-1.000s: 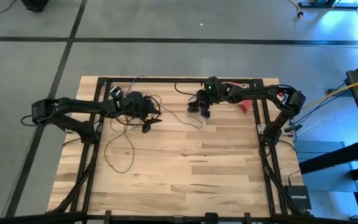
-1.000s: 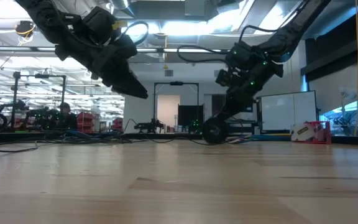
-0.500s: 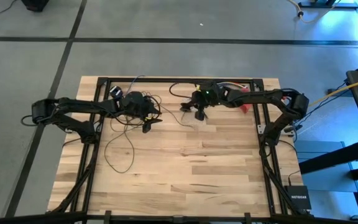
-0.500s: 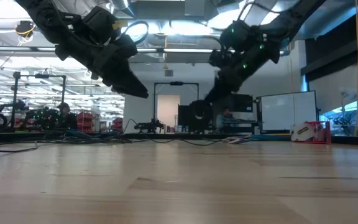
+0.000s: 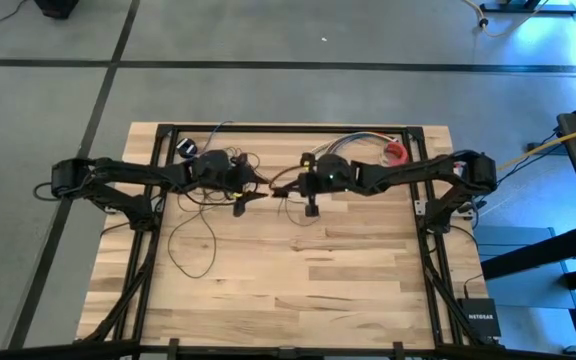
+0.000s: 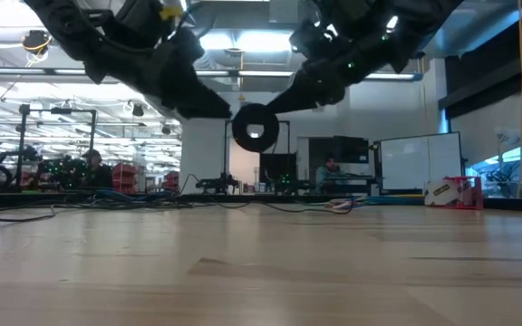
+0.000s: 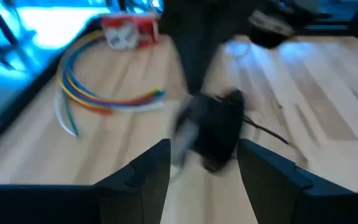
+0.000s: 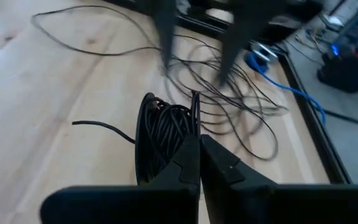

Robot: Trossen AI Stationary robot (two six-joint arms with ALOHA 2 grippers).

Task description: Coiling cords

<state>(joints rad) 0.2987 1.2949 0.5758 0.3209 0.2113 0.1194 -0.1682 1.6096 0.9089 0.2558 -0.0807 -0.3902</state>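
The pale wooden plank worktop (image 5: 298, 270) fills the middle of the high view, ringed by a black metal frame. My two dark arms reach in from the left and right edges of that frame and nearly meet in its upper centre.

The long thin dark cord (image 5: 200, 215) lies mostly in the upper left part of the worktop: a loose tangle under my left arm, with one big loop trailing down toward the lower left. In my right wrist view the strands (image 8: 229, 99) spread across the wood at the upper middle.

My left gripper (image 5: 251, 193) hangs just left of centre, its jaws part open and holding nothing. In my left wrist view they frame a dark, blurred lump.

My right gripper (image 5: 288, 186) sits just right of it, jaws clenched on a small coiled bundle of the cord (image 8: 163, 140), which shows in the low view as a dark ring (image 6: 255, 127) lifted clear of the worktop at upper centre.

A short bundle of multicoloured wires (image 7: 98, 96) and a red-and-white roll (image 7: 129, 31) lie at the upper left of the left wrist view.
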